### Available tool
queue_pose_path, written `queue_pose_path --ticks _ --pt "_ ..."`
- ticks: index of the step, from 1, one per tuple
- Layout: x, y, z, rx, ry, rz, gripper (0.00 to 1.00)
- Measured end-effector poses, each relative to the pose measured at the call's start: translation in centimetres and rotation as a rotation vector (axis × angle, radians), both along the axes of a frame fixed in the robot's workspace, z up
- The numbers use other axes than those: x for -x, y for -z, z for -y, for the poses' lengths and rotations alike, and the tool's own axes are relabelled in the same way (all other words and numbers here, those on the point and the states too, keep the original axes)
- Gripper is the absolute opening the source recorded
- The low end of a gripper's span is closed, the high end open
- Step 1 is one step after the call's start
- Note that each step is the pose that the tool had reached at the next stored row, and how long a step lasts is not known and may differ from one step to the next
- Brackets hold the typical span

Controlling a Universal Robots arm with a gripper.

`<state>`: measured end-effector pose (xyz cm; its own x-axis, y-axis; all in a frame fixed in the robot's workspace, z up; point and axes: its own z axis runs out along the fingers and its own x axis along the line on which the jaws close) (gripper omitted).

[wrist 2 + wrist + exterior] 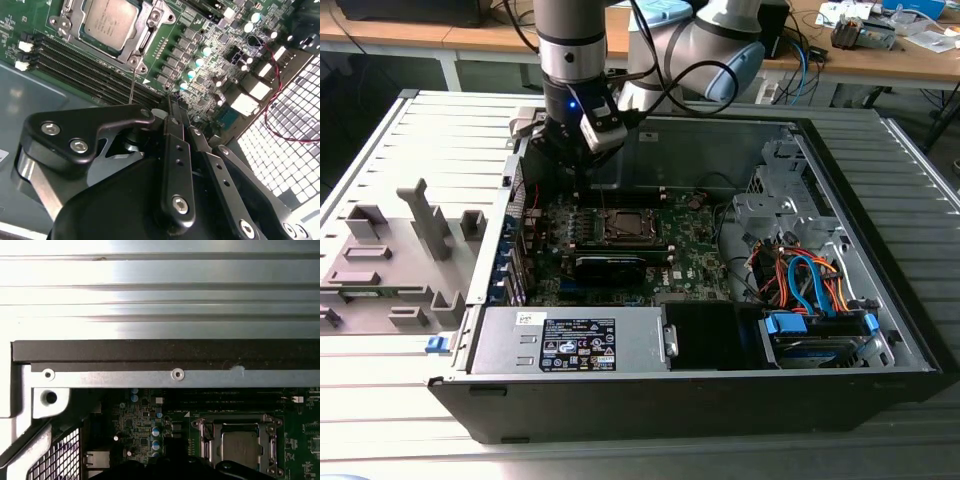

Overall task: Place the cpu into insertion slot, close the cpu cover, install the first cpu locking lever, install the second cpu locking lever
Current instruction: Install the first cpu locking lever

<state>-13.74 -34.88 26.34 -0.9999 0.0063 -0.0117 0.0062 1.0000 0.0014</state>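
The cpu point(107, 22) lies in the insertion slot on the green board, silver top showing, and appears as a square point(623, 226) mid-board in the exterior view. The cpu cover point(141, 42) lies flat around it as a metal frame; the first wrist view shows the cpu point(241, 446) framed by the cover point(235, 419). A thin wire locking lever point(131, 82) sticks out from the socket's corner toward my gripper. My gripper point(170, 102) hangs just off that corner, shut, with nothing seen between its fingers. In the exterior view the gripper point(578, 180) hangs over the board on the socket's left.
Black memory slots point(85, 65) run beside the socket. A red-and-black wire point(272, 85) crosses the perforated case wall. A black card point(610, 265), the power supply point(570, 340) and a drive cage with cables point(810, 285) fill the case. A grey fixture point(390, 260) lies outside it.
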Motion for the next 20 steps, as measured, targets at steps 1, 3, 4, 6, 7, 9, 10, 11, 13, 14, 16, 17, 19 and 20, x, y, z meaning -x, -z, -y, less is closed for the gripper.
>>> queue_pose_path --ticks 1,3,4,6,7,9,10,11,13,14,16,17,19,20 --pt "0.0 0.01 -0.05 0.0 0.0 0.0001 0.11" --pt "0.0 0.01 -0.12 0.0 0.0 0.0001 0.11" --pt "0.0 0.02 -0.12 0.0 0.0 0.0 0.11" --pt "0.0 0.03 -0.13 0.0 0.0 0.0001 0.11" --pt "0.0 0.03 -0.13 0.0001 0.0 0.0 0.11" --pt "0.0 0.03 -0.13 0.0001 0.0 -0.0001 0.11" --pt "0.0 0.04 -0.13 0.0001 0.0 0.0 0.11" --pt "0.0 0.05 -0.14 0.0 0.0 0.0001 0.11" --pt "0.0 0.07 -0.18 -0.0002 0.0 0.0002 0.11" --pt "0.0 0.07 -0.2 -0.0001 0.0 0.0001 0.11" --pt "-0.01 0.11 -0.23 0.0 0.0 0.0 0.11" --pt "-0.03 0.14 -0.24 0.0001 0.0 -0.0003 0.11" --pt "-0.27 0.17 -0.25 0.0001 0.0 -0.0009 0.11" --pt "-0.49 0.19 -0.27 -0.0001 0.0 -0.0014 0.11"
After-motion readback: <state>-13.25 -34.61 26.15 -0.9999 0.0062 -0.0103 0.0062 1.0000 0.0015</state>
